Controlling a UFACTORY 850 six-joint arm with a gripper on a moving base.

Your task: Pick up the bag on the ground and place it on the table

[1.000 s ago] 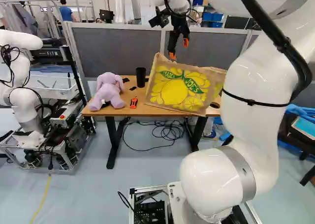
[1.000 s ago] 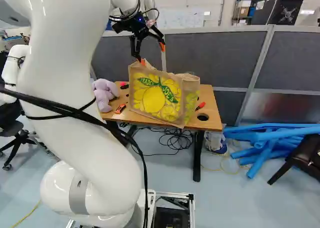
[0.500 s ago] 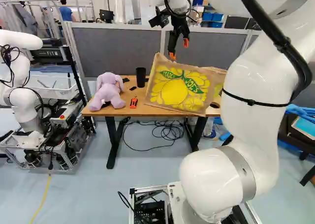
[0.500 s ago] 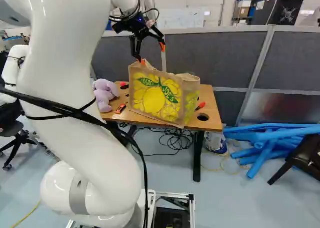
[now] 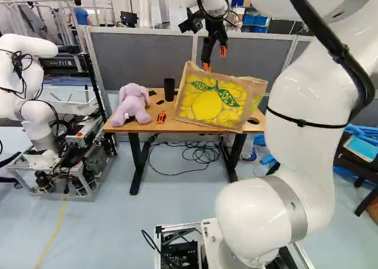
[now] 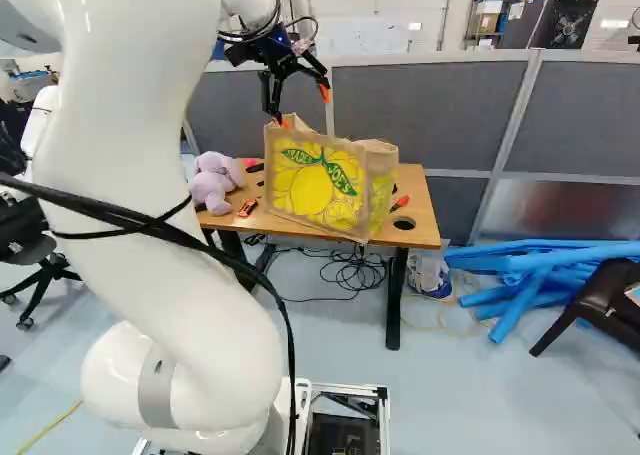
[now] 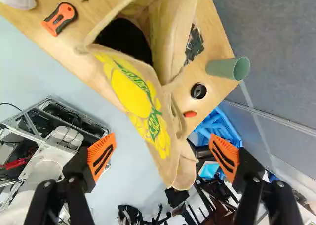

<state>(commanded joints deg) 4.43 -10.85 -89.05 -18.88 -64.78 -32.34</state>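
Can see a wooden table (image 6: 425, 200) before a grey divider (image 5: 139, 56), with a pile of cables (image 6: 350, 272) on the floor (image 5: 142, 230) beneath. On the wood, near the left end, find a purple plush toy (image 5: 130, 105), then an orange cutter (image 5: 160, 118) close to the front edge and a black cup (image 5: 169, 90) farther back. To the left of the table, notice another robot (image 5: 41, 127); to the right, many blue tubes (image 6: 545, 260) and a dark chair (image 6: 600, 300).

Upon the table, right of the cutter, see the bag (image 6: 315, 188) – brown, printed with yellow lemons and green leaves. Leans somewhat in the left base view, and shows in the wrist view an open mouth with dark inside.

Hangs the gripper (image 5: 215, 58) above the bag, with fingers spread widely and the bag lower down, between them in the wrist view. Has one orange fingertip very near the top corner of the bag; cannot tell if touching.

Reaches with the lower corner to about the front edge of the table. Leaves, toward the right end, a strip of wood with a red marker (image 6: 400, 203) and a round hole (image 6: 404, 223) – quite narrow. Behind the bag, near the divider, must mind a green cup (image 7: 227, 68).
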